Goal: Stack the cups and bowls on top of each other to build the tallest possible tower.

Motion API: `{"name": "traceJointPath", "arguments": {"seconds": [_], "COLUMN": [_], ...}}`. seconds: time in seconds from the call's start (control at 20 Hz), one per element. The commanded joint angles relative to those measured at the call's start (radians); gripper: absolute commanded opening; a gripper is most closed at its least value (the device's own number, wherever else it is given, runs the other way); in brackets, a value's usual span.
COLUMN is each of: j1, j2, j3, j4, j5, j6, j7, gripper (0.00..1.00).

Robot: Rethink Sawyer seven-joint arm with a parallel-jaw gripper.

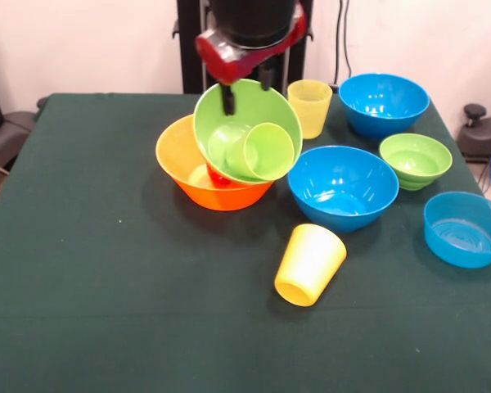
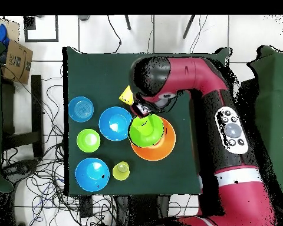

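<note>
My gripper (image 1: pixel 245 88) comes down from the top and is open high above the near rim of the large lime green bowl (image 1: pixel 247 131). That bowl tilts steeply toward the camera, and its lower part is inside the large orange bowl (image 1: pixel 188 168). A lime green cup (image 1: pixel 262 151) lies on its side inside the green bowl. A bit of the red cup (image 1: pixel 218 174) shows in the orange bowl beneath. From overhead the arm covers the gripper (image 2: pixel 142 110), with the green bowl (image 2: pixel 145 130) over the orange bowl (image 2: pixel 165 148).
A pale yellow cup (image 1: pixel 310 106) stands upright behind. A bright yellow cup (image 1: pixel 309 264) lies on its side in front. Two medium blue bowls (image 1: pixel 383 102) (image 1: pixel 342 187), a small green bowl (image 1: pixel 415 160) and a small shallow blue bowl (image 1: pixel 465 229) sit to the right.
</note>
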Motion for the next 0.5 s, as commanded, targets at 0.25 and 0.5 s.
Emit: {"name": "traceJointPath", "arguments": {"seconds": [0.25, 0.5], "j1": [0.069, 0.063], "j2": [0.097, 0.098], "j3": [-0.058, -0.056], "j4": [-0.189, -0.181], "j5": [0.125, 0.166], "j6": [0.017, -0.037], "j7": [0.353, 0.405], "gripper": [1.0, 1.0]}}
